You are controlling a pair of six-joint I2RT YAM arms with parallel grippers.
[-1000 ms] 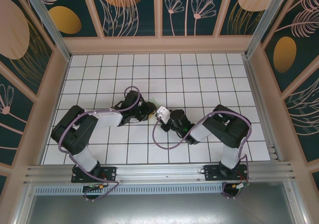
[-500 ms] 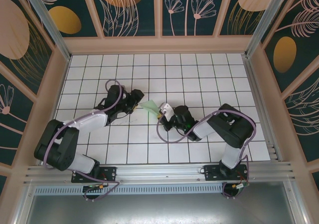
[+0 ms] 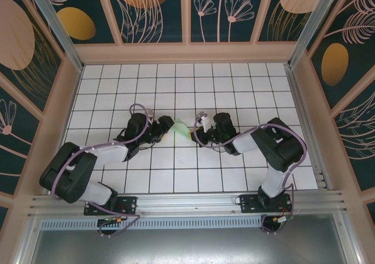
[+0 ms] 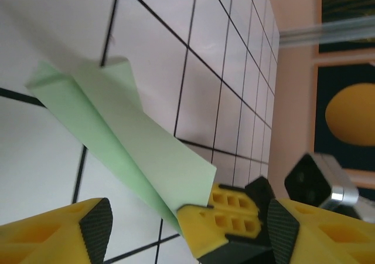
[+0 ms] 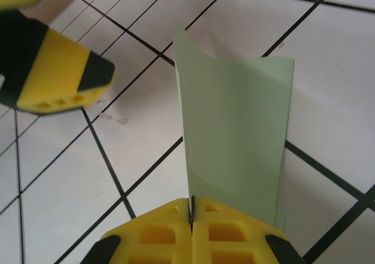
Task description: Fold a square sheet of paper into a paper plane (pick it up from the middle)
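The square sheet of paper [image 3: 179, 127], pale mint-green, is folded into a narrow strip with a long crease. It hangs just above the tiles in the middle of the table. My right gripper [image 5: 191, 214] is shut on one end of it, and the paper [image 5: 234, 135] runs away from the fingertips. In the top view the right gripper [image 3: 192, 134] is at the strip's right end. My left gripper [image 4: 187, 229] is open at the strip's left end; its black pads [image 4: 96, 223] stand wide on either side of the paper [image 4: 129, 135] and of the right gripper's yellow fingertips [image 4: 220, 217], touching neither.
The white grid-tiled table [image 3: 234, 88] is walled by beige rails and patterned panels at the back and sides. Both arms reach inward from the near edge. One left finger [image 5: 58, 82] hangs at the upper left of the right wrist view.
My left gripper has opened and let go of the paper, and the left arm has stretched out to the left. The right gripper has kept its grip and shifted slightly up and right.
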